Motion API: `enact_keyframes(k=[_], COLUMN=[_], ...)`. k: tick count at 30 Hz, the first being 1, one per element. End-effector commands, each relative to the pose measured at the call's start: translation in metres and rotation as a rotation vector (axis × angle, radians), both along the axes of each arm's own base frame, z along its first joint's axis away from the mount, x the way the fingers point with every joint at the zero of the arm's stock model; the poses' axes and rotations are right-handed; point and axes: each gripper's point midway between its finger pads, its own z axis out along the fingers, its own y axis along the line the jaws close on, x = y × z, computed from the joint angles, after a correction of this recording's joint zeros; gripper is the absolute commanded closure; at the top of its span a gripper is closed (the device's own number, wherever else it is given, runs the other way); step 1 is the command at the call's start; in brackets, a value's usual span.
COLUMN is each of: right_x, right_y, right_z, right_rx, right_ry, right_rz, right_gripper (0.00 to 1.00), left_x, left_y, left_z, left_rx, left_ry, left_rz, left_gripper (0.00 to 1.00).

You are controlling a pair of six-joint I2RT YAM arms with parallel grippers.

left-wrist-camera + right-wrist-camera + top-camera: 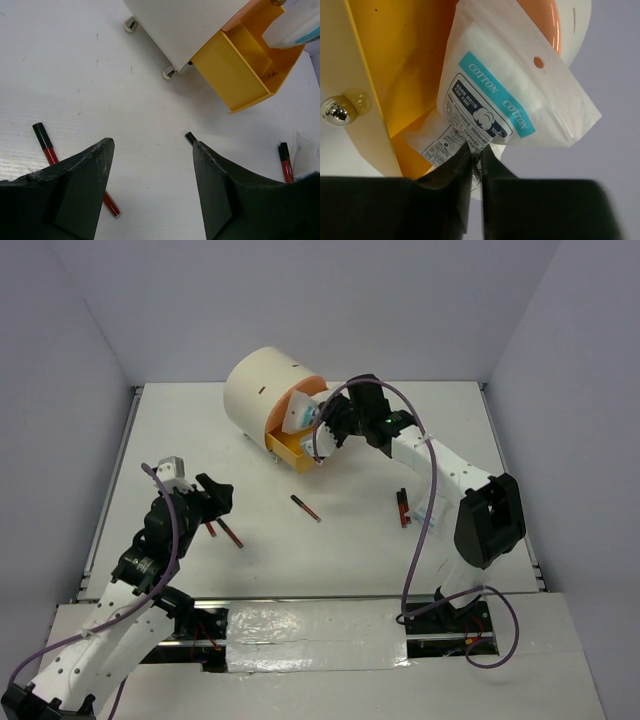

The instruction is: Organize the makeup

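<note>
Lower left of the top view: the left gripper (212, 490) hangs well above the table (150, 430), jaws spread wide with nothing between them. Right beside it, a bit lower in the frame, a black-and-red stick (231, 534) lies flat. In the left wrist view it runs diagonally and slips behind the finger on the left of that frame.

Around the middle there's a lone stick (305, 508) lying at a slant, well apart from the others.

Up top, a little left of centre, sits the cream round chest (262, 388), with its yellow drawer (285, 450) standing open toward the middle of the table. The right gripper (322, 430) is right at that drawer, jaws pressed together on one edge of a clear cotton packet (505, 107) held over the opening. A second packet (437, 145) sits tucked against it, and I can't tell if that one's pinched too.

Further right and lower, a pair of sticks (403, 508) lies side by side, with a loose packet (425, 512) just beside them.
</note>
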Motion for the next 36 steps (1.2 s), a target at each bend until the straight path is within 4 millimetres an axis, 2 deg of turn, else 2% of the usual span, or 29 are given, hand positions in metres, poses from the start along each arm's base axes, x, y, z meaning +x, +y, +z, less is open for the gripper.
enact_keyframes(k=[1,2,3,6,9,12,14,17,18,19,20,21,22,23,24,25,26,27,28,29,30,31,32,35,36], right_x=[0.01,0.01,0.01,0.01,0.008,0.004,-0.001,-0.013,-0.017,-0.025,-0.042,-0.044,-0.052,-0.057,-0.055,-0.05,-0.056,-0.06,-0.061,-0.064,-0.066,-0.07,-0.074,-0.087,-0.09], right_y=[0.006,0.006,0.008,0.01,0.011,0.01,0.008,-0.006,-0.012,-0.017,-0.022,-0.037,-0.045,-0.055,-0.076,-0.091,-0.106,-0.12,-0.151,-0.165,-0.182,-0.209,-0.227,-0.273,-0.284], right_z=[0.016,0.015,0.017,0.022,0.031,0.056,0.089,0.11,0.109,0.106,0.093,0.087,0.074,0.051,0.047,0.04,0.014,0.011,-0.012,-0.02,-0.023,-0.042,-0.05,-0.075,-0.08], right_rx=[-0.061,-0.074,-0.078,-0.065,-0.021,0.103,0.223,0.4,0.441,0.518,0.511,0.538,0.554,0.602,0.657,0.723,0.78,0.827,0.875,0.943,0.988,1.022,1.07,1.11,1.139], right_ry=[-0.157,-0.169,-0.175,-0.182,-0.162,-0.119,-0.081,0.156,0.24,0.382,0.527,0.601,0.696,0.826,0.853,0.88,0.993,1.032,1.082,1.132,1.123,1.145,1.158,1.143,1.146], right_rz=[0.043,0.053,0.061,0.067,0.054,0.001,-0.037,-0.157,-0.192,-0.251,-0.264,-0.323,-0.383,-0.501,-0.603,-0.699,-0.833,-0.885,-1.006,-1.098,-1.163,-1.271,-1.352,-1.539,-1.591], right_gripper=[0.76,0.66,0.5,0.41,0.39,0.38,0.37,0.38,0.41,0.43,0.45,0.5,0.51,0.53,0.6,0.6,0.61,0.62,0.62,0.62,0.61,0.58,0.46,0.25,0.23], left_x=[0.002,0.002,0.002,0.002,0.002,0.001,0.001,0.001,0.002,0.002,0.002,0.002,0.002,0.002,0.002,0.002,0.002,0.002,0.003,0.003,0.004,0.004,0.005,0.006,0.007], left_y=[0.005,0.005,0.005,0.005,0.005,0.006,0.006,0.006,0.006,0.005,0.006,0.005,0.005,0.005,0.005,0.004,0.004,0.004,0.003,0.002,0.001,-0.001,-0.002,-0.004,-0.005], left_z=[0.007,0.008,0.008,0.007,0.007,0.008,0.008,0.009,0.009,0.009,0.009,0.01,0.011,0.011,0.011,0.011,0.012,0.012,0.012,0.014,0.012,0.012,0.013,0.011,0.012], left_rx=[-0.017,-0.017,-0.017,-0.017,-0.018,-0.017,-0.016,-0.018,-0.02,-0.02,-0.019,-0.021,-0.021,-0.021,-0.022,-0.023,-0.027,-0.027,-0.028,-0.031,-0.029,-0.03,-0.033,-0.031,-0.034], left_ry=[-0.033,-0.035,-0.035,-0.033,-0.033,-0.035,-0.035,-0.041,-0.041,-0.042,-0.042,-0.045,-0.048,-0.048,-0.049,-0.05,-0.054,-0.056,-0.056,-0.062,-0.059,-0.058,-0.063,-0.057,-0.059], left_rz=[0.029,0.029,0.029,0.029,0.031,0.032,0.035,0.035,0.034,0.032,0.033,0.029,0.029,0.03,0.03,0.027,0.024,0.024,0.02,0.017,0.012,0.006,0.001,-0.008,-0.009], left_gripper=[0.23,0.24,0.24,0.24,0.23,0.24,0.23,0.24,0.24,0.24,0.24,0.25,0.26,0.26,0.28,0.29,0.31,0.36,0.39,0.43,0.5,0.53,0.57,0.55,0.53])
